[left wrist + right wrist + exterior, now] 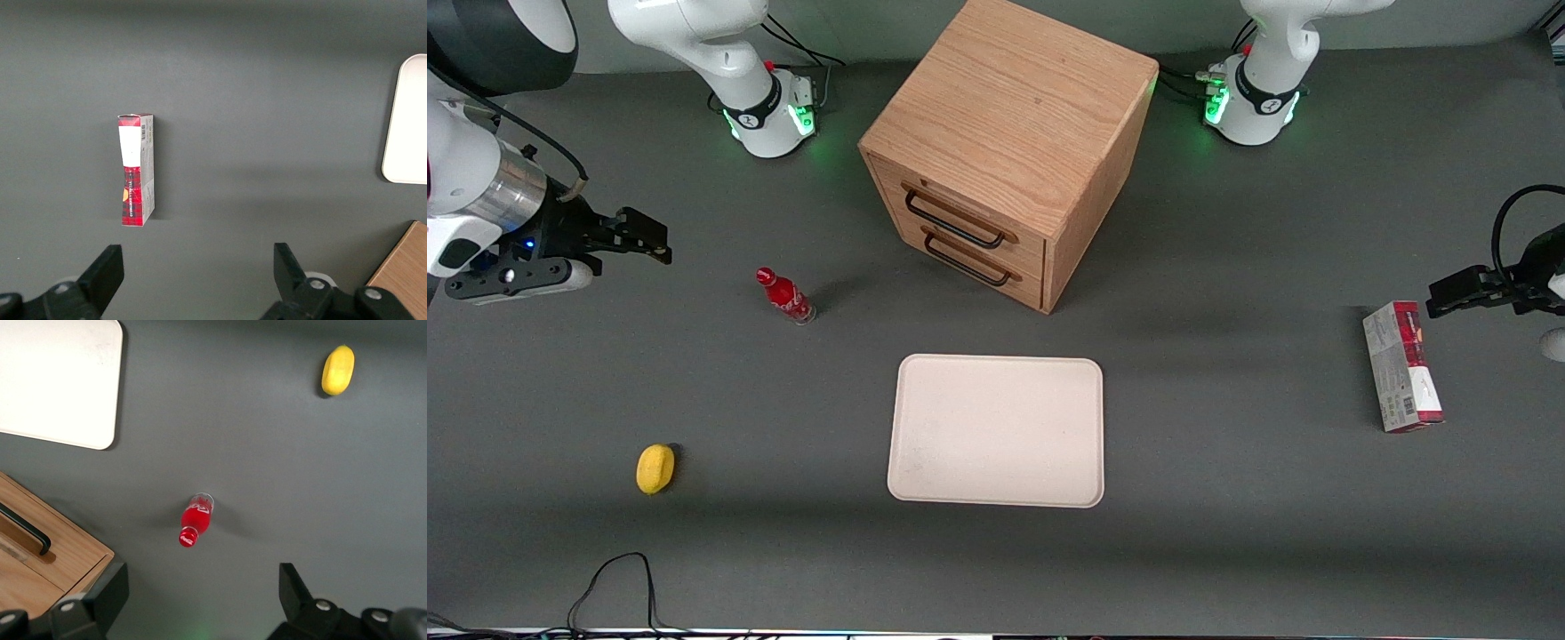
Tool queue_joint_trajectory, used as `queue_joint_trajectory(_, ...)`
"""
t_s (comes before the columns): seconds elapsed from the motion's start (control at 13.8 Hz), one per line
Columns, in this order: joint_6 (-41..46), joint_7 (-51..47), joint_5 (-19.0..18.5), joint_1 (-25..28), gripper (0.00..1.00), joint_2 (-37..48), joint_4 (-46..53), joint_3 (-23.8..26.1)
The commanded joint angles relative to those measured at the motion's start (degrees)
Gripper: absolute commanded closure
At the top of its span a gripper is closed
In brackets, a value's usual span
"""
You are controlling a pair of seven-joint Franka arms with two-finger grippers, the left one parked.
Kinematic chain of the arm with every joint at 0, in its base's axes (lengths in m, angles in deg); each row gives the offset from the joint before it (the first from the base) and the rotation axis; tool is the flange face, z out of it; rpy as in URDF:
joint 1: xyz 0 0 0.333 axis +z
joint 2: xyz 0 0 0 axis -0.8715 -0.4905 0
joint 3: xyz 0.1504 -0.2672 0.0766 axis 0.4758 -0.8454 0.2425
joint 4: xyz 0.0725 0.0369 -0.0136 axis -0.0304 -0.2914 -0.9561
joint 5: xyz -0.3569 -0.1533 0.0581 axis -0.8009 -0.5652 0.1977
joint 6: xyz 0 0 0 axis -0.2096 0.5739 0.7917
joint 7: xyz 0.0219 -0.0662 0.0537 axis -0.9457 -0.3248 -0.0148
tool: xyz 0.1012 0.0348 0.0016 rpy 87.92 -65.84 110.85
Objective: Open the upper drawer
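Observation:
The oak cabinet (1009, 107) stands at the middle of the table, farther from the front camera than the tray. The upper drawer (960, 209) has a light wood front and a long black bar handle (953, 220); it is shut, flush with the cabinet. The identical lower drawer (983, 262) beneath it is shut too. My right gripper (654, 240) hangs above the table toward the working arm's end, well apart from the cabinet, open and empty. In the right wrist view the gripper (203, 587) is open above bare table, with the cabinet's corner (60, 553) beside one finger (110, 587).
A red bottle (785, 296) stands between my gripper and the cabinet; it also shows in the right wrist view (195, 523). A yellow lemon (655, 468) lies nearer the front camera. A cream tray (925, 480) lies in front of the cabinet. A red-and-white box (1400, 366) lies toward the parked arm's end.

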Motion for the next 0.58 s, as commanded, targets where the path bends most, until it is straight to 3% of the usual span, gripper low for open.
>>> queue_joint_trajectory(0.0, 1.5, 1.0, -0.5, 1.1, 0.0, -1.9, 3.1, -0.3)
queue_joint_trajectory(0.51, 2.7, 0.4, 2.3, 4.2, 0.0, -3.6, 4.0, -0.3)
